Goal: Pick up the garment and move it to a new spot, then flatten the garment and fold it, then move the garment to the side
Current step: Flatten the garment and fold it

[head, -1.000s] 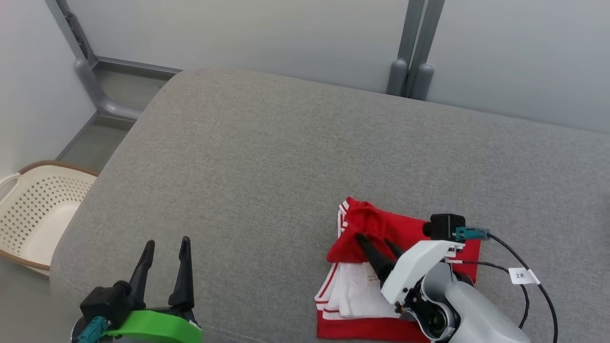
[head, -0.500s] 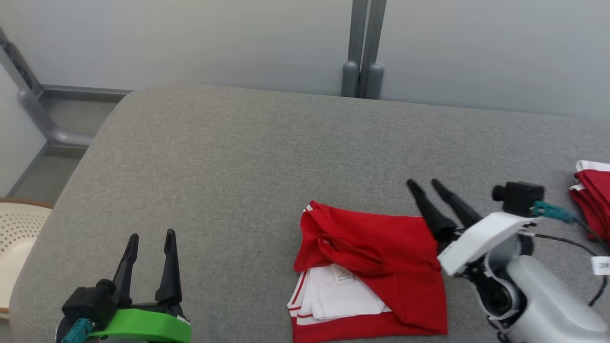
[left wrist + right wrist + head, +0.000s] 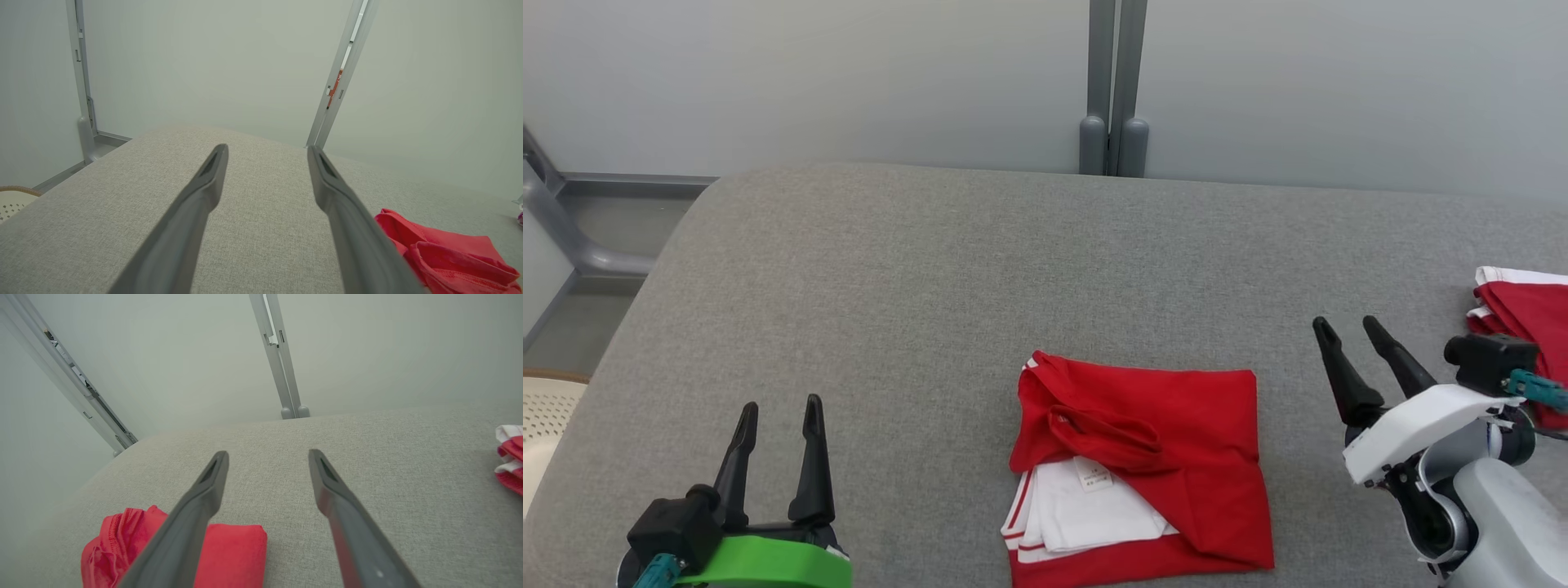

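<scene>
In the head view, a wide worktop [image 3: 931, 286] covered in grey woven fabric, with a rounded far left corner, is seen in front of pale grey wall panels [image 3: 849, 73] joined by a grey double post [image 3: 1112, 82]. A grey frame bar [image 3: 564, 237] is seen at the far left along the grey floor [image 3: 596, 310], and the rim of a perforated cream basket [image 3: 539, 408] shows at the left edge, below the worktop. The garment [image 3: 1160, 425], red with white trim, lies partly folded and rumpled near the middle of the near edge, with a white inner part and a small label exposed at its near left. A second red and white garment [image 3: 1523, 314] is bunched at the right edge. The left gripper [image 3: 780, 403] is held at the near left with its fingers spread and nothing between them, well apart from the garment. The right gripper [image 3: 1344, 322] is held to the right of the garment, between the two red pieces, its fingers likewise spread and touching neither. In the left wrist view, the spread fingers are seen above bare grey fabric, with the garment at the lower right, the basket rim at the lower left and the post beyond. In the right wrist view, the parted fingers are seen over the worktop, with the garment at the lower left, partly hidden by one finger, and the second piece at the right edge.
</scene>
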